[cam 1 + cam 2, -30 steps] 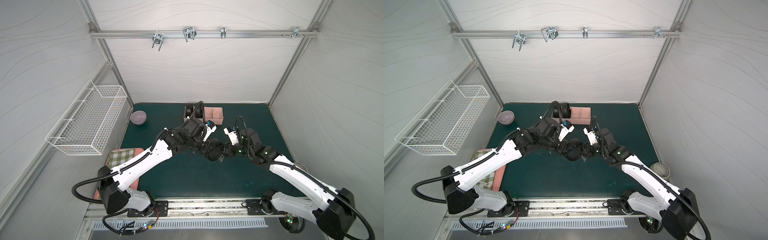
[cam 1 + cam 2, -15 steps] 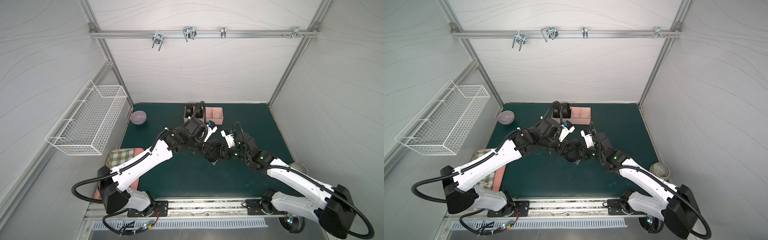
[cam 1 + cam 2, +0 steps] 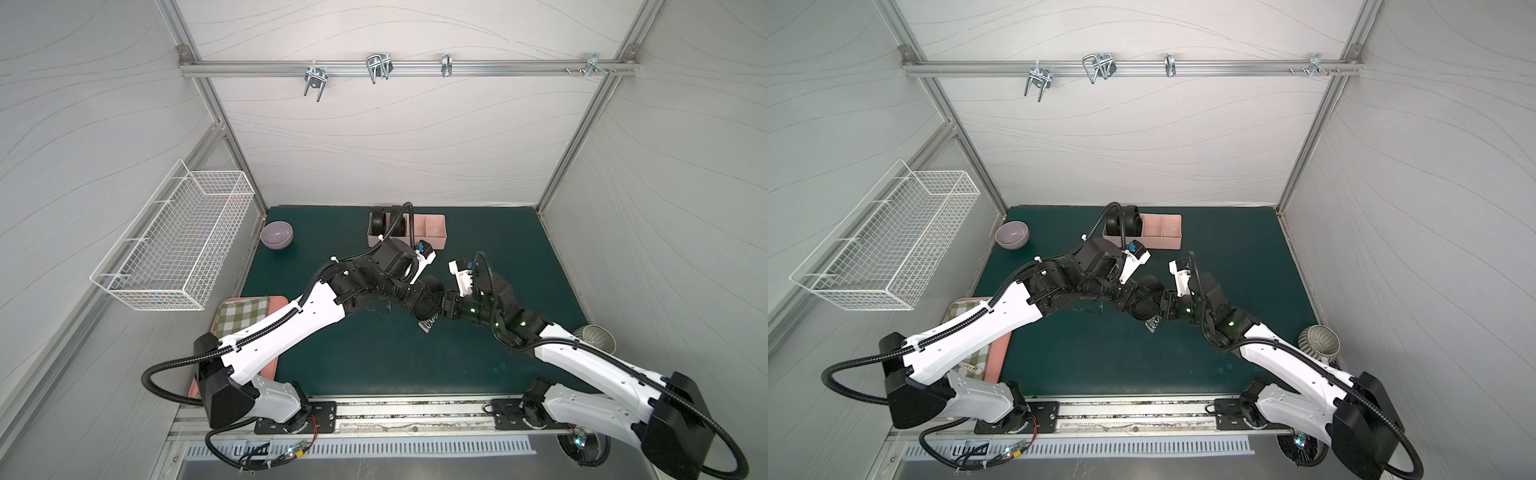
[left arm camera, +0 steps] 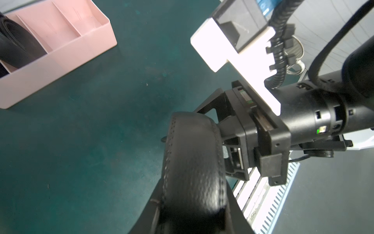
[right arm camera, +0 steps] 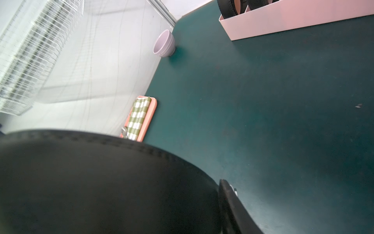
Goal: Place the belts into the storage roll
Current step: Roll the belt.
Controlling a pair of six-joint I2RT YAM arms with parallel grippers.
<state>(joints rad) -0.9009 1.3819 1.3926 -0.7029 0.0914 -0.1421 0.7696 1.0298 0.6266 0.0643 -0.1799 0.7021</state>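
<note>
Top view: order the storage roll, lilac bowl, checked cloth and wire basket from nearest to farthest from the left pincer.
1. Storage roll, straight behind the left pincer, which grips a coiled belt; at the back edge of the mat.
2. Lilac bowl, back left, and checked cloth, front left: too close to call.
3. Wire basket, up on the left wall.
</note>
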